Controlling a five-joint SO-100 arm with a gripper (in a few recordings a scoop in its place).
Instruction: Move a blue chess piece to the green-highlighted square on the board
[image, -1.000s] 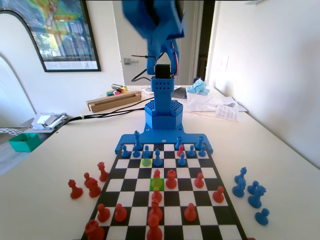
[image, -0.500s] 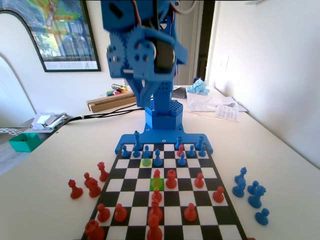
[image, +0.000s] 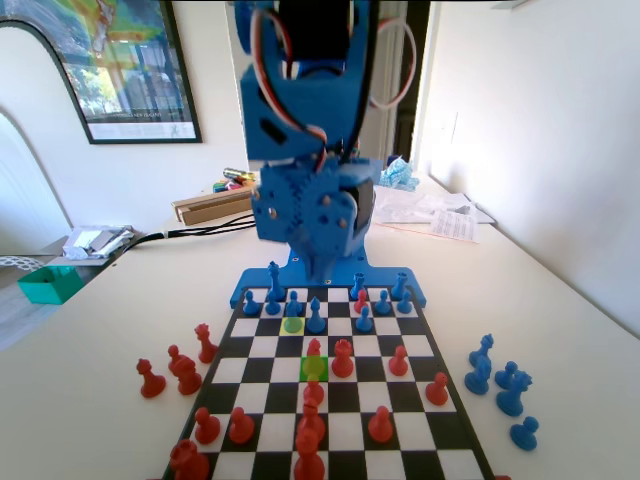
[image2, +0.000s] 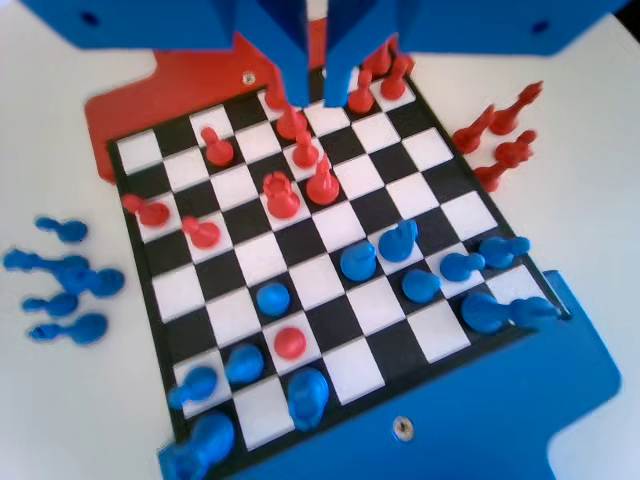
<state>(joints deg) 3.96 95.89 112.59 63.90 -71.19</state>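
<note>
The board (image: 262, 345) (image2: 250, 258) lies lengthwise in front of the blue arm (image: 310, 200). The green-highlighted square (image: 314, 368) is mid-board, with a red pawn (image: 314, 348) at its far edge. A yellow square (image: 292, 325) lies two rows beyond, and a blue pawn (image: 293, 303) stands just behind it. More blue pawns (image: 364, 320) (image2: 272, 298) stand in the far rows. In the wrist view my gripper (image2: 315, 85) hangs over the blue half of the board. Its jaws stand a narrow gap apart with nothing between them.
Red pieces (image: 343, 357) crowd the near half of the board. Captured red pieces (image: 180, 365) stand on the table at the left of the fixed view and captured blue ones (image: 497, 380) at the right. A green box (image: 48, 283) and clutter sit far back.
The blue arm has swung down from a raised pose and now hangs lower over the far end of the board. No piece has moved.
</note>
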